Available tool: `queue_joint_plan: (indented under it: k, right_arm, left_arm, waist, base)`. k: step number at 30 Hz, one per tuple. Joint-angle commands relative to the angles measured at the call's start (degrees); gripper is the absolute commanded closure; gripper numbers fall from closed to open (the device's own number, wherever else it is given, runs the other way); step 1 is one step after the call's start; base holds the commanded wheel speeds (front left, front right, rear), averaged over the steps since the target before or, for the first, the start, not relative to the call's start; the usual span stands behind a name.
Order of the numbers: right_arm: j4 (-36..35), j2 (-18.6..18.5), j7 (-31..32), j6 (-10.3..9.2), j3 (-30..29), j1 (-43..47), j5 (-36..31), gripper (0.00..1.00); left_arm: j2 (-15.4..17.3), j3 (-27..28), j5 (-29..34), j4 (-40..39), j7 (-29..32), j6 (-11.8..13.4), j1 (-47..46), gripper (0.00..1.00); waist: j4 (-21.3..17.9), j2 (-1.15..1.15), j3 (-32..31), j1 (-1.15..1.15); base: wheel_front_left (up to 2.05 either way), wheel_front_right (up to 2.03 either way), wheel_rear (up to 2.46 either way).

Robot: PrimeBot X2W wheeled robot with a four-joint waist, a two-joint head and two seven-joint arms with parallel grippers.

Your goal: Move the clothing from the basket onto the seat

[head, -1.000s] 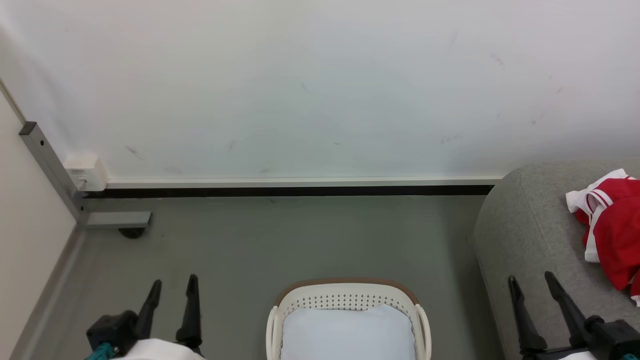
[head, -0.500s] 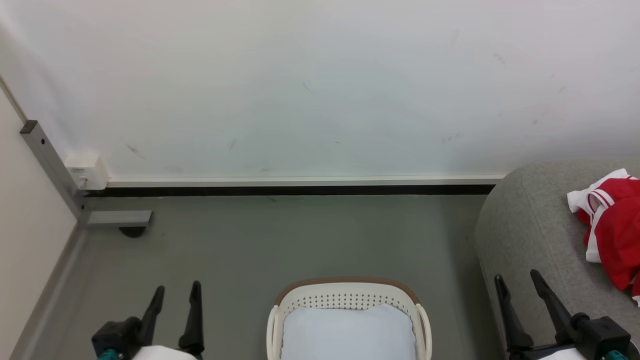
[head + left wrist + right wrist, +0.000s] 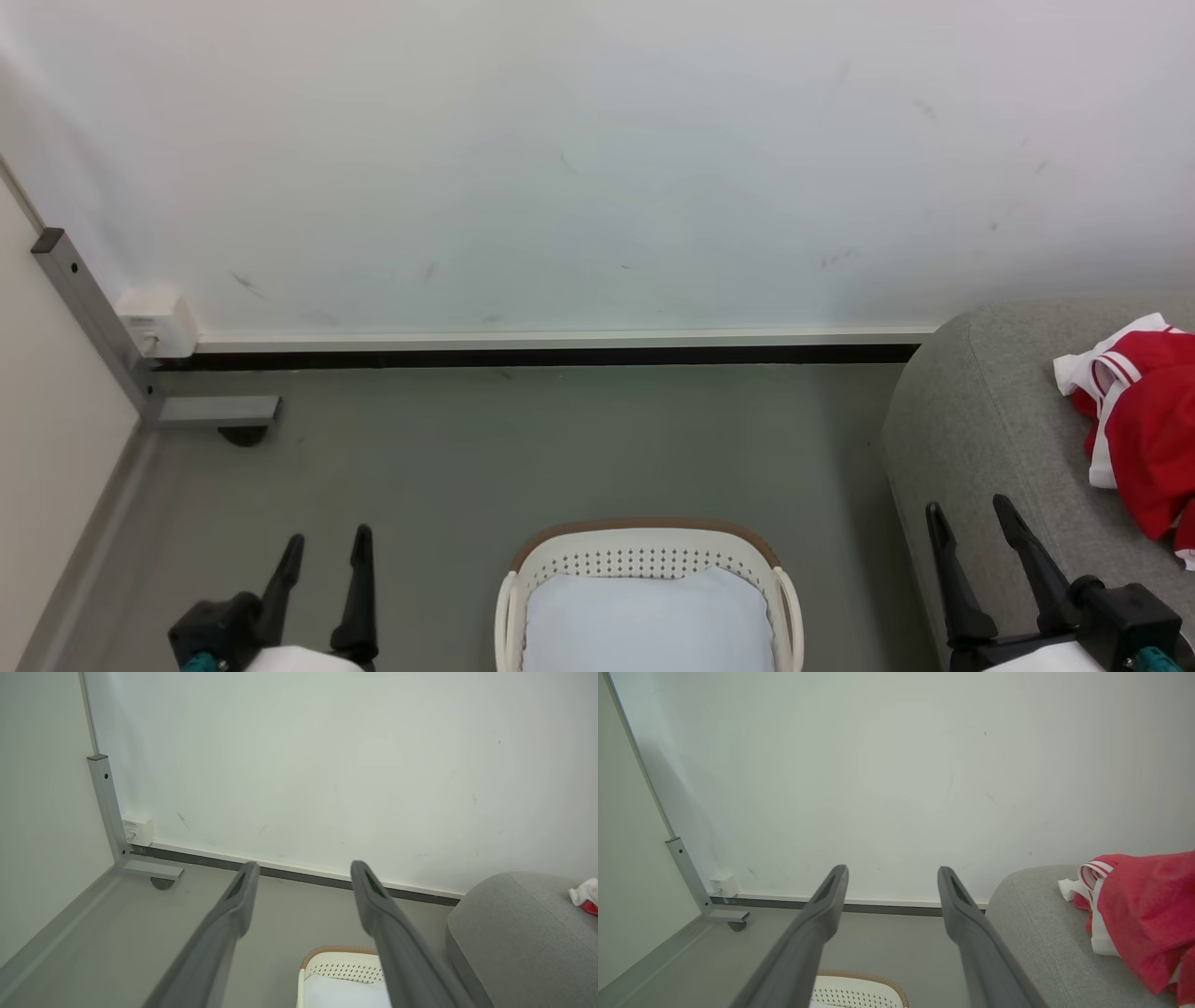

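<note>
Red-and-white clothing (image 3: 1144, 420) lies heaped on the grey seat (image 3: 990, 420), apart from the basket (image 3: 644, 551) on the floor (image 3: 560, 448), which holds a white liner (image 3: 649, 621). The left pincer (image 3: 330, 535) and right pincer (image 3: 967, 505) flank the basket, fingers spread, gripping nothing.

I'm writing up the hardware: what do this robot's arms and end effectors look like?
The left end effector and right end effector match: two long, tapering dark fingers with a slot-like recess near each tip, on a black blocky mount. Teal accents show at the base; the forearms are white.
</note>
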Motion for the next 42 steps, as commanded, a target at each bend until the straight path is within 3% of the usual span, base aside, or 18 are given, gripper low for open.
queue_joint_plan:
  k: [1,2,5,21,42]
  right_arm:
    - [-0.08,0.14,-0.18,-0.15,0.03,-0.47,0.5,0.0]
    - [0.1,0.04,0.03,0.0,0.01,0.01,0.12,1.0]
    - [1.05,0.18,0.42,0.0,-0.01,1.06,0.9,1.0]
    - [0.17,0.96,4.92,-0.02,-3.07,0.51,16.31,1.0]
    - [-0.7,1.85,9.64,-0.04,-6.26,-0.12,32.54,1.0]
  left_arm:
    - [0.07,0.36,0.7,0.1,-0.03,-0.3,-0.53,0.0]
    - [-0.07,0.16,0.45,0.13,0.02,-0.05,0.01,1.0]
    - [-0.4,0.34,-0.27,1.46,0.46,-0.05,0.63,1.0]
    - [-0.34,1.35,-17.16,-0.66,5.01,-0.37,0.4,1.0]
    - [-0.26,2.35,-34.94,-2.93,9.63,-0.68,0.13,1.0]
  waist:
    - [0.01,0.0,0.02,0.0]
    - [0.0,0.0,0.01,0.0]
    - [0.01,0.0,0.03,0.0]
    - [0.37,0.0,0.51,0.0]
    - [0.83,0.0,1.14,0.0]
  base:
    - [0.0,0.0,0.0]
    - [0.0,0.0,0.0]
    - [0.0,0.0,0.0]
    - [0.0,0.0,0.0]
    - [0.0,0.0,0.0]
